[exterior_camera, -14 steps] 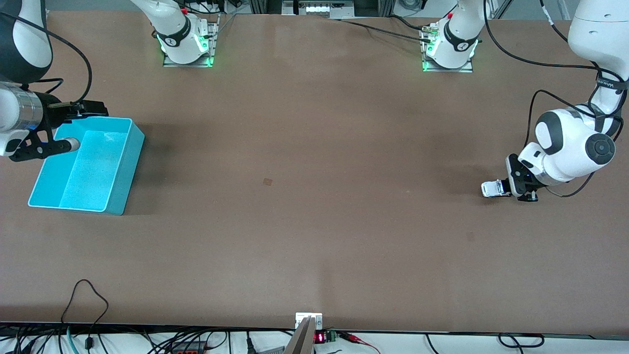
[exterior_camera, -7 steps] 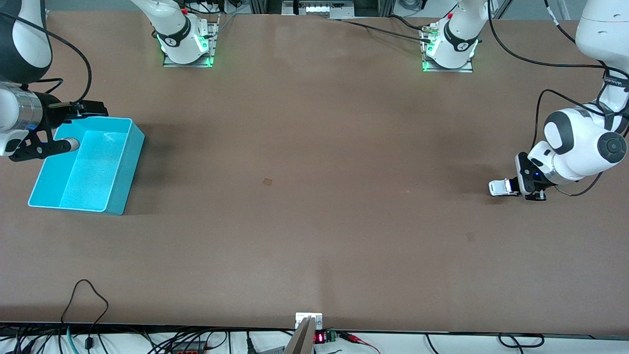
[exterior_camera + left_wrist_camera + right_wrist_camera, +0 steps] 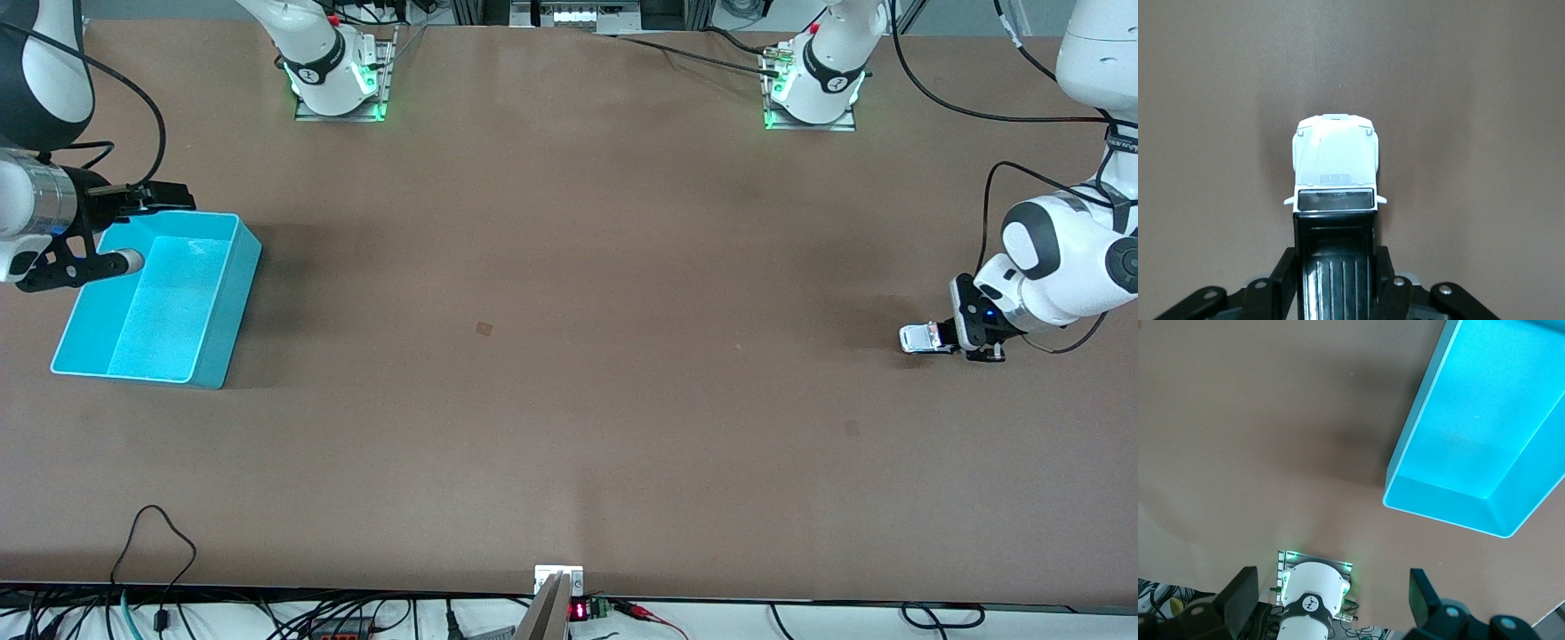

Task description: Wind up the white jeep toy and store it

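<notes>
Left gripper point(image 3: 949, 341): fingers clamped on the black rear of the small white plastic jeep toy point(image 3: 920, 339), wheels on the brown counter point(image 3: 569, 356) at the left arm's end.
Right gripper point(image 3: 133, 233): fingers apart, waiting over the cyan rectangular plastic bin point(image 3: 218, 333).
Risk: wheels skidding without winding if pressed too lightly.
Risk: rear-only grip, possible twisting or slipping free.
Risk: bin well apart, possible drop in transit.

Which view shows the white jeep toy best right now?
The left wrist view: the white jeep toy fills the center, its black rear clamped in the left gripper. The front view shows it small. The right wrist view misses it.
</notes>
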Tool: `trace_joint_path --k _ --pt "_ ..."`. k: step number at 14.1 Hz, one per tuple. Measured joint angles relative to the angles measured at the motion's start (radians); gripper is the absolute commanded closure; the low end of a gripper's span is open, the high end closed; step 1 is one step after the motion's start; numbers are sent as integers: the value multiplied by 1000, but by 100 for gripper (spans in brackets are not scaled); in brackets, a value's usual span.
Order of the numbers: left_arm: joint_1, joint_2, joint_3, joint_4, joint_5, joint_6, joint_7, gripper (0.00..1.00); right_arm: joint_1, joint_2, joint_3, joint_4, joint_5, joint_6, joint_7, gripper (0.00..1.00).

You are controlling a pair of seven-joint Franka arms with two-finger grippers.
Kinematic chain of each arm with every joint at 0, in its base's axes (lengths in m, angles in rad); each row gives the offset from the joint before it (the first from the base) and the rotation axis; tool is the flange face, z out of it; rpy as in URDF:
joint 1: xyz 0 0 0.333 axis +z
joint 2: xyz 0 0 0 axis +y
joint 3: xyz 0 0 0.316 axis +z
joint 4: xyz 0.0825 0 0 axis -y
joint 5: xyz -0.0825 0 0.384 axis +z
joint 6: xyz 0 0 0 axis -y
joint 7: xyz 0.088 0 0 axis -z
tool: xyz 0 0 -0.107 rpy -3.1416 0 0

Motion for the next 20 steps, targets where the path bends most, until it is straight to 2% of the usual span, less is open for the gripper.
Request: trace_joint_path --k 14,16,17,18,19,20 --pt "64 22 -3 36 35 -6 17 87 0 0 0 0 0 0 0 0" --pt "68 24 -3 39 38 -6 17 81 0 0 0 0 0 0 0 0" --pt "68 24 -3 39 38 -6 17 65 0 0 0 0 0 0 0 0" --pt "68 24 -3 39 38 -6 17 30 0 0 0 0 0 0 0 0" --pt "69 24 -3 39 38 -7 16 0 0 0 0 0 0 0 0 0" --pt "69 30 -4 38 38 -8 16 0 0 0 0 0 0 0 0 0"
